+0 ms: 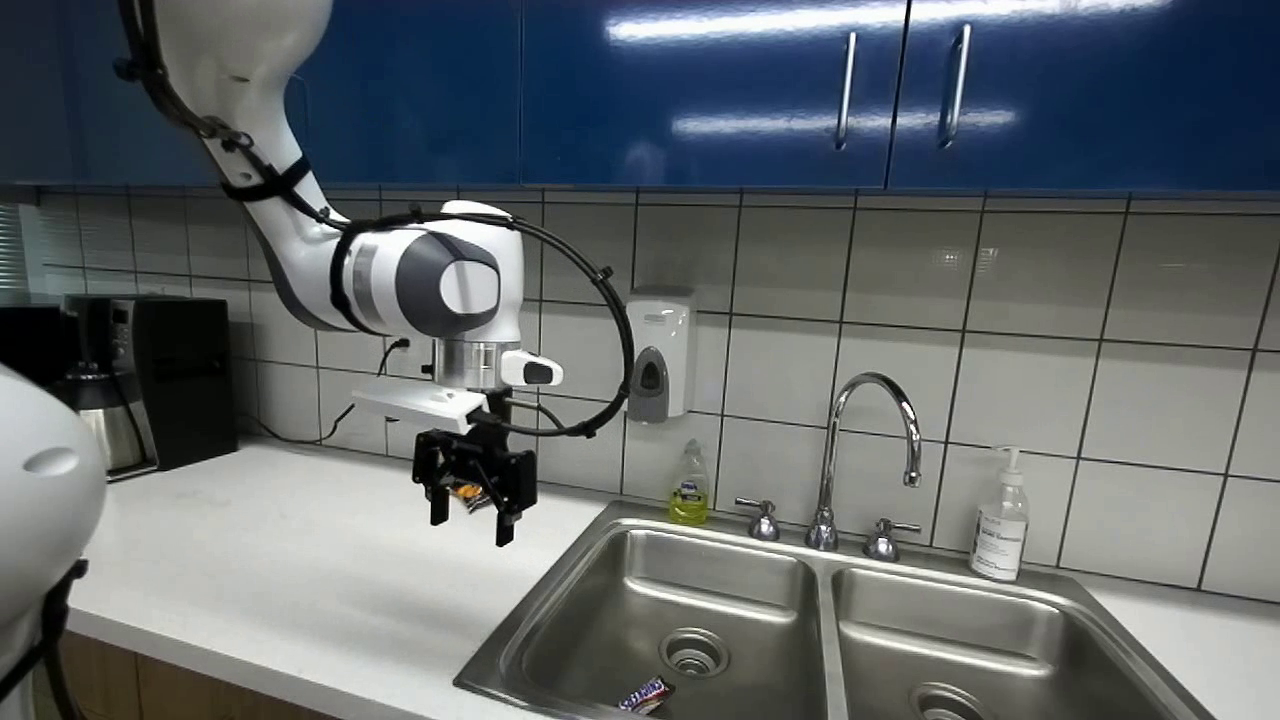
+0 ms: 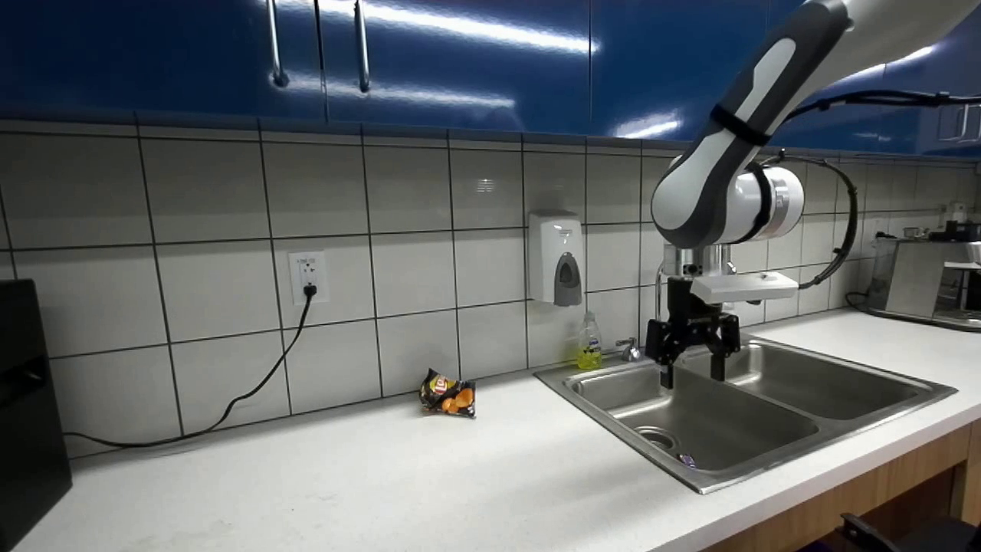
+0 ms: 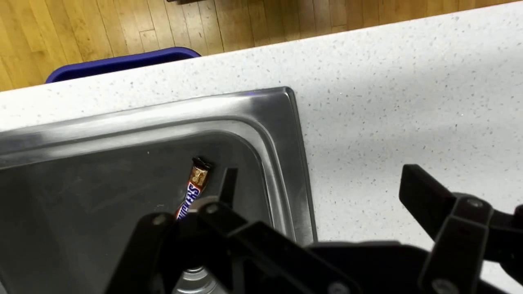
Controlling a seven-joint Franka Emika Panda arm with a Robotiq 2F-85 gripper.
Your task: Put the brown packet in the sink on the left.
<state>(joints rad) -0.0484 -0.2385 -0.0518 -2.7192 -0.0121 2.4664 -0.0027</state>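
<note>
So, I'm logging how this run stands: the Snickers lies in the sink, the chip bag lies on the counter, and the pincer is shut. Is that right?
Not quite: the pincer is open, its fingers well apart, as the wrist view shows. The Snickers does lie in the sink, and the chip bag on the counter.

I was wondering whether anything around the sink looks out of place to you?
Yes: a Snickers bar lies in the left basin, near the drain. That seems an odd spot for a wrapped snack, though the task asks for a packet there.
</note>
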